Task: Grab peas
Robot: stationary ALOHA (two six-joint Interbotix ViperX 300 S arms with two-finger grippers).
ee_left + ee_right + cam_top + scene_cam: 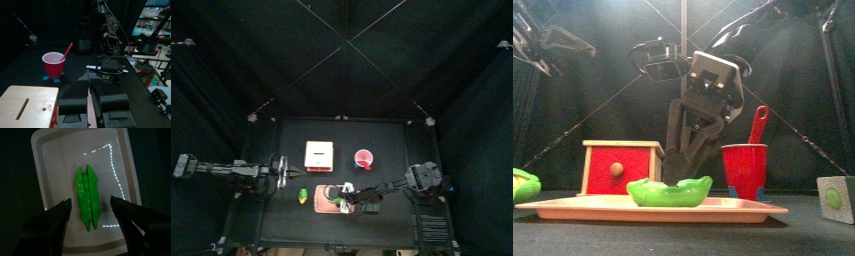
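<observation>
The green pea pods (pixel 88 198) lie in the middle of a pale tray (pixel 53 158). They also show in the front view (pixel 669 190) and the top view (pixel 322 203). My right gripper (pixel 90 201) is open and hangs just above the pods, one jaw on each side of them. In the front view it (pixel 680 168) comes down right behind the pods, and I cannot tell whether it touches them. My left gripper (pixel 87 95) is partly open and empty, held well above the table's left (pixel 289 176) beside the wooden box.
A wooden box with a red drawer (pixel 620 165) stands behind the tray's left end. A red cup (pixel 743 168) with a red spoon (pixel 759 122) stands behind its right end. A green object (pixel 524 185) lies left of the tray, and a grey block (pixel 834 195) at the far right.
</observation>
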